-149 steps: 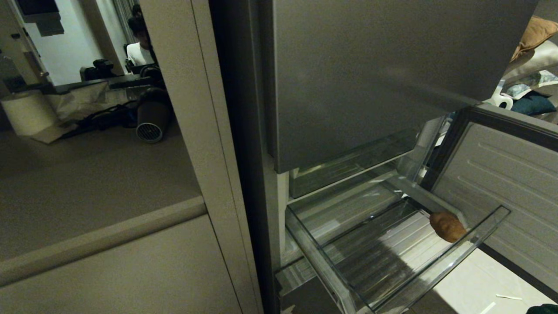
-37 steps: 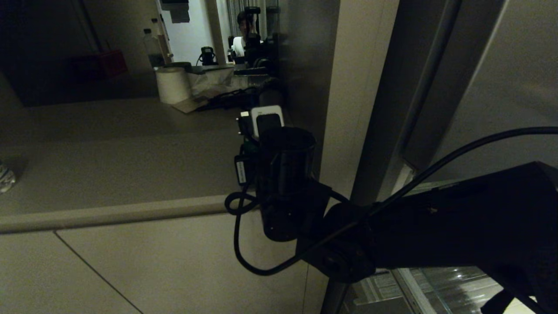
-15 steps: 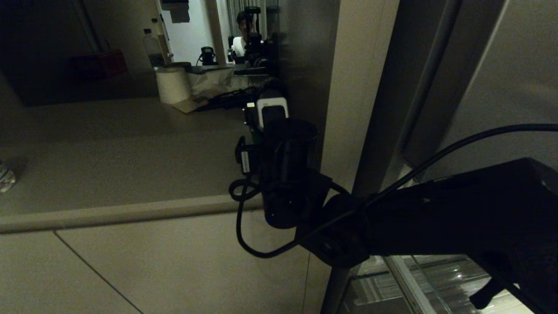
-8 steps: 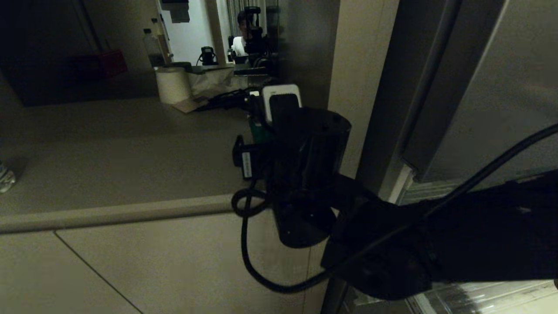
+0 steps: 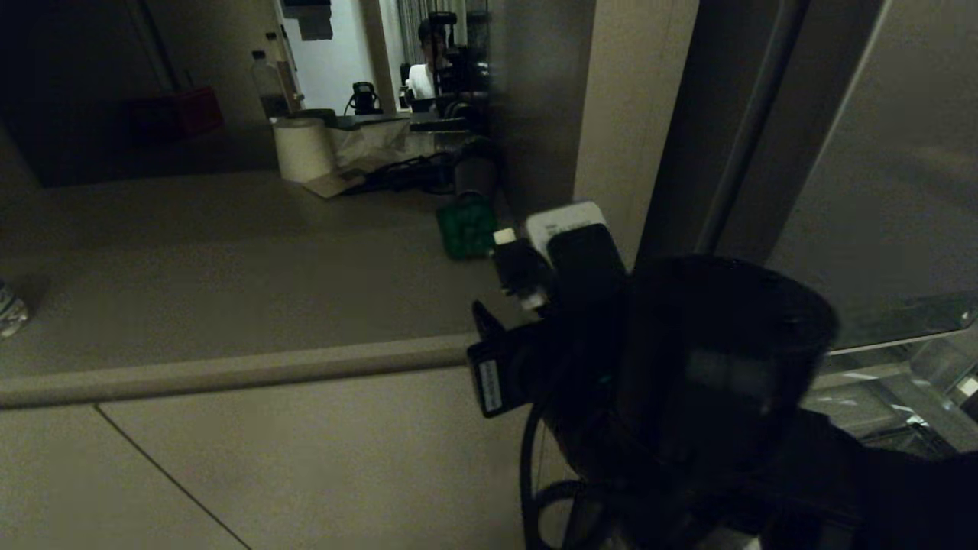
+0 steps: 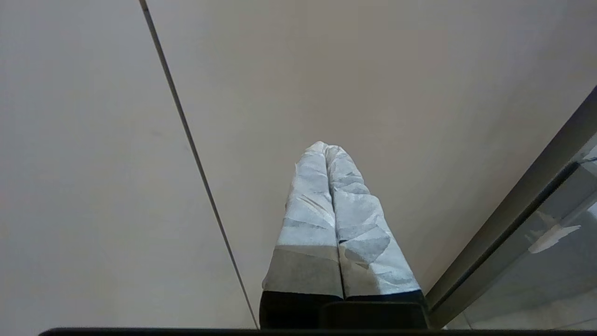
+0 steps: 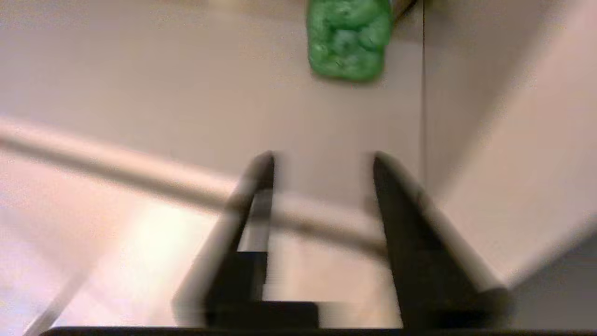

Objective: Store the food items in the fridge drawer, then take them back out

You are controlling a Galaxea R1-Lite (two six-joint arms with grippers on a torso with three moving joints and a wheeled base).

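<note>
**Green item on the counter, right pincer empty beside the fridge**

A dim kitchen: a beige counter [image 5: 191, 252] runs back to a paper roll [image 5: 303, 149] and a person [image 5: 425, 72] in the far doorway, with the grey fridge door [image 5: 879, 153] at the right. A lumpy green food item [image 5: 466, 226] sits on the counter near its far right corner, close to the fridge side panel. It looks roughly blocky, its slightly longer axis running from the counter's front edge toward its back — which way it points I cannot tell.

The right pincer [image 7: 322, 196] hangs over the counter's front edge, fingers apart with a moderate gap and nothing between them. The left pincer [image 6: 329, 214] is pressed closed, parked by the cabinet front.

Only a corner of the clear fridge drawer [image 5: 901, 374] shows past the arm. The risk, as I judge it — the arm's bulk hides the drawer from the head view, so a swing back could clip its lip or the door.
</note>
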